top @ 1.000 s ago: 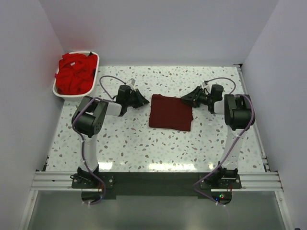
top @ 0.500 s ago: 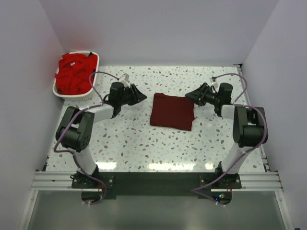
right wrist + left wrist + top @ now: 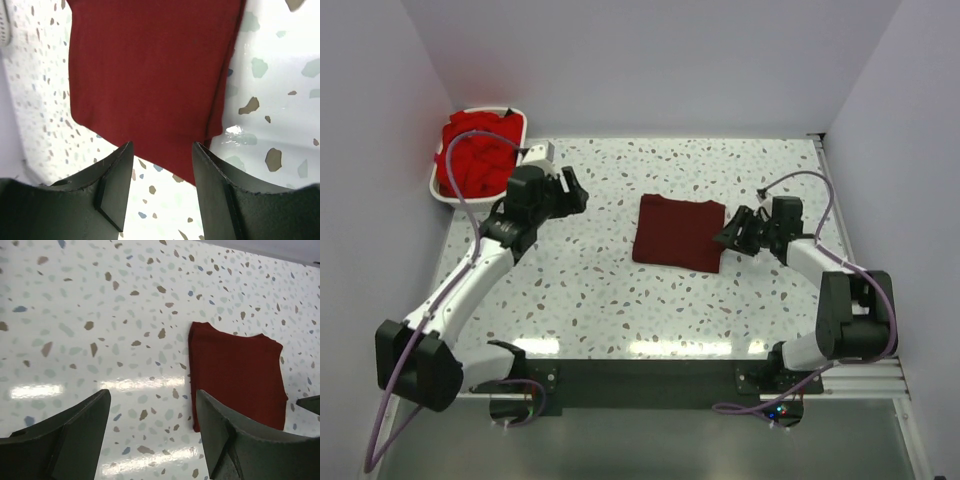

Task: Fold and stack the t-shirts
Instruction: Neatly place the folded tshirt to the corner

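Judging by the layout, one fold is done and fetching another shirt is the step in hand. The glossy speckled table (image 3: 620, 300) carries a white slotted basket (image 3: 438, 190) at far left, heaped with crumpled red t-shirts (image 3: 475, 155). The maroon t-shirt (image 3: 678, 232) lies mid-table, a flat soft rectangle. The left gripper (image 3: 572, 190), near the basket, is released and empty. The right gripper (image 3: 732, 232), just beside the maroon shirt's right edge, grasps nothing. The next move calls for pinching one loose red shirt.
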